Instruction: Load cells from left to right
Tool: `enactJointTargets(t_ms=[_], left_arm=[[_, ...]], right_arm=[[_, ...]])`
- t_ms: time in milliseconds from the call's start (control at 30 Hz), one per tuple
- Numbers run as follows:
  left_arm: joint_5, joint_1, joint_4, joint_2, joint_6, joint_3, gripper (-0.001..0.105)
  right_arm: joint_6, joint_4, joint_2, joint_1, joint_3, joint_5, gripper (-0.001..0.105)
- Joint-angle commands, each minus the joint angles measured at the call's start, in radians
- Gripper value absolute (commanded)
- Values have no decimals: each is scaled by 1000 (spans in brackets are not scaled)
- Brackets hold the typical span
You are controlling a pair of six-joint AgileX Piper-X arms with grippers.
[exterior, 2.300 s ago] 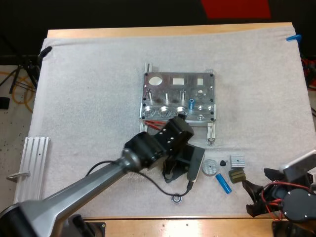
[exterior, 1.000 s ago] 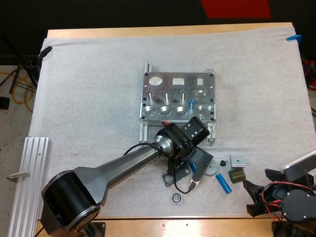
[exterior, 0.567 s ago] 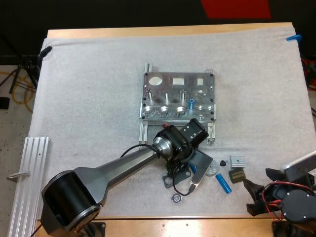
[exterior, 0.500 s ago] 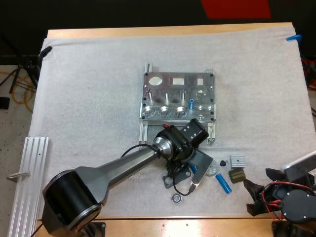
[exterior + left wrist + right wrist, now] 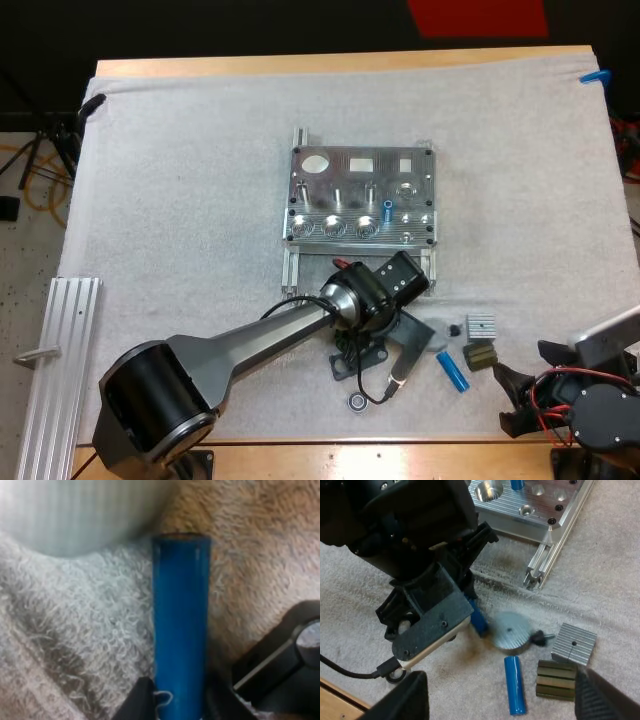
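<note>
White mat is covering the desk, and the left tool is pinching a blue cell across its barrel, at 5 o'clock of the metal fixture. Rigid, light and probably slick, the cell is calling for a firm mid-barrel hold. Toward 4 o'clock, the right tool is waiting, fingers wide apart.

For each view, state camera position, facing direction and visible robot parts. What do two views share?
High view: behind the arms, facing forward and down over the white mat; left arm, right gripper show.
Left wrist view: on left arm, facing the bright blue cylinder; left gripper shut on it.
Right wrist view: on right arm, facing the silver metal fixture; its open fingers show.
Shared: both wrist views show that cylinder.
</note>
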Motion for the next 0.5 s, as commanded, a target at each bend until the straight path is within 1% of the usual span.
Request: enactJointTargets(t_ms=[0, 100, 300, 400, 467], left_arm=[[8, -4, 26, 24, -25, 10, 3], [8, -4, 38, 20, -72, 10, 2], [10, -4, 48, -54, -172, -4, 0], [24, 1, 111, -152, -240, -20, 0], [67, 14, 175, -250, -321, -20, 0]], right_arm=[[0, 0, -5, 3, -2, 7, 61], [0, 0, -5, 3, -2, 4, 61], [2, -22, -5, 3, -2, -77, 61], [32, -52, -5, 1, -2, -109, 61], [34, -90, -5, 1, -2, -137, 61]])
